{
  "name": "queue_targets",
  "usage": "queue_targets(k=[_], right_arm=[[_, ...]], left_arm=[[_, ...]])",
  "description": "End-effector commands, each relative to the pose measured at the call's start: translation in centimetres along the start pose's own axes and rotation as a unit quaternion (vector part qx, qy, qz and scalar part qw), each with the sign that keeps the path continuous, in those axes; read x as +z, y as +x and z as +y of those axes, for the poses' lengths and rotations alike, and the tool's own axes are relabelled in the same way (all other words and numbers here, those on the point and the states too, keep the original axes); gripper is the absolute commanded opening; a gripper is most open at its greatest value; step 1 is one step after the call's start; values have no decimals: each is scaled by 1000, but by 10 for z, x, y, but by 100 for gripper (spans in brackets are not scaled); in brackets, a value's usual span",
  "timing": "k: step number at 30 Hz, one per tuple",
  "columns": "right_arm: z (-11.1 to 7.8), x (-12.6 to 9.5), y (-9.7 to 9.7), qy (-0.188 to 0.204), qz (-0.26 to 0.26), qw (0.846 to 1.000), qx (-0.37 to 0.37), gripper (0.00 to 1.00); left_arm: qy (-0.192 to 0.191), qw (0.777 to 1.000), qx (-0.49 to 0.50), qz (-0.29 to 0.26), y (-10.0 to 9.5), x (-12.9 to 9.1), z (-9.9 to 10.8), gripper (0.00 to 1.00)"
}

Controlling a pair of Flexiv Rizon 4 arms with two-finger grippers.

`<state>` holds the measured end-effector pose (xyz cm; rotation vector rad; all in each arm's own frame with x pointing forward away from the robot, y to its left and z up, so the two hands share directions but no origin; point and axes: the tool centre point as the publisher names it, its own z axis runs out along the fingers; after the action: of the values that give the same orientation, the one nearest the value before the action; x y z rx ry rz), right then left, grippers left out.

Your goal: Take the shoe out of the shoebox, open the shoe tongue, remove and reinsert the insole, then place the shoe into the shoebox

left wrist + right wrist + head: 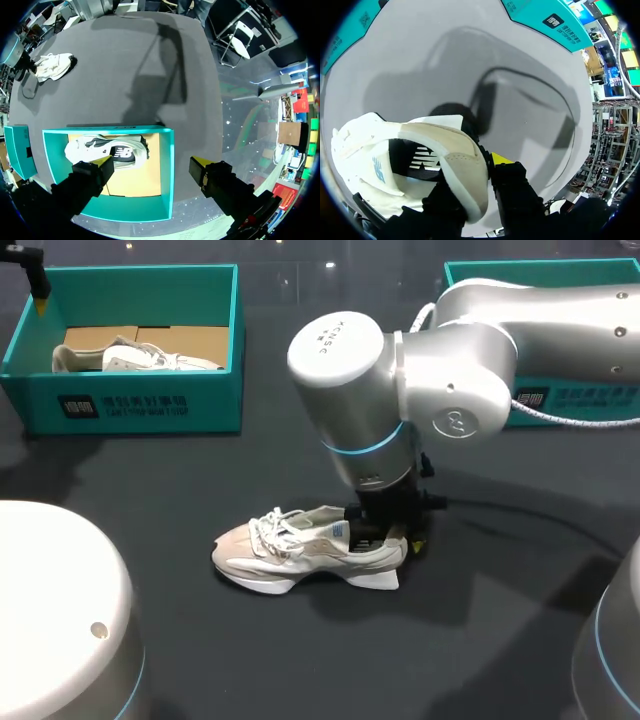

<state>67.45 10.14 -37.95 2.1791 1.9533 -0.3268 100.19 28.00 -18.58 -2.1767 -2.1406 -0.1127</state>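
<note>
We judge the task to be somewhere in its middle. The shoe (310,555) is out of its box and stands upright on the dark desk (500,630), toe toward our left side, laces loose over the tongue. Our right tool (396,540) is at the heel. In the right wrist view the heel collar sits between its fingers, one yellow tip on the outside and the other finger down inside the shoe, so we take it to be clamped on the heel.

A dark insole appears to lie inside the shoe. Whether it has been out and back in, the pictures cannot tell us, nor how far the tongue is opened. What clearly remains is returning the shoe to a box.

Our left tool (150,167) hangs with its fingers spread wide and nothing between them, over the left shoebox (130,405) at the desk's far left corner. That teal box holds another shoe (140,358) lying on brown card. A right shoebox (520,268), also teal, stands at the far right, mostly hidden behind our right arm.

As for writing, both boxes carry a dark label and dark lettering on the front wall. Both shoes show a maker's logo, on the side and on the insole. The right arm's joint cap has small print. We leave all of it unread
</note>
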Motion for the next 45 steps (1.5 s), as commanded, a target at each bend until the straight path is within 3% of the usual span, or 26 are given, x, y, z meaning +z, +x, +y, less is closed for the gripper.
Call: queue_targets(k=[1,3,4,5,7,17,19,20,21,31,33,34,35,36,38,45], right_arm=[[-3,6,2,4,6,1000,3,0],[-4,7,2,6,11,1000,7,0],[-5,7,1,6,13,1000,8,13],[-6,7,1,6,15,1000,9,36],[-7,4,-1,6,18,1000,12,100],[-10,-52,-28,-10,80,997,-9,100],[-7,-66,-38,-30,158,985,-62,100],[-4,-72,-44,-52,220,967,-121,100],[0,-75,-50,-49,252,952,-170,100],[0,-75,-50,-49,252,952,-170,100],[-1,-65,-58,-71,323,917,-222,100],[0,-64,-67,-94,365,890,-257,100],[3,-62,-78,-111,408,853,-305,100],[4,-61,-85,-126,429,827,-342,100],[1,-59,-96,-153,465,748,-447,100],[1,-59,-96,-153,465,748,-447,100]], left_arm=[[-1,1000,0,1,0,0,-1,100],[-1,1000,0,1,0,0,-1,100],[-1,1000,0,1,0,0,-1,100],[-1,1000,0,1,0,0,-1,100],[-1,1000,0,1,0,0,-1,100],[-1,1000,0,1,0,0,-1,100],[-1,1000,0,1,0,0,-1,100],[-1,1000,0,1,0,0,-1,100],[-1,1000,0,1,0,0,-1,100],[-1,1000,0,1,0,0,-1,100],[-1,1000,0,1,0,0,-1,100],[-1,1000,0,1,0,0,-1,100],[-1,1000,0,1,0,0,-1,100],[-1,1000,0,1,0,0,-1,100],[-1,1000,0,1,0,0,-1,100],[-1,1000,0,1,0,0,-1,100]])
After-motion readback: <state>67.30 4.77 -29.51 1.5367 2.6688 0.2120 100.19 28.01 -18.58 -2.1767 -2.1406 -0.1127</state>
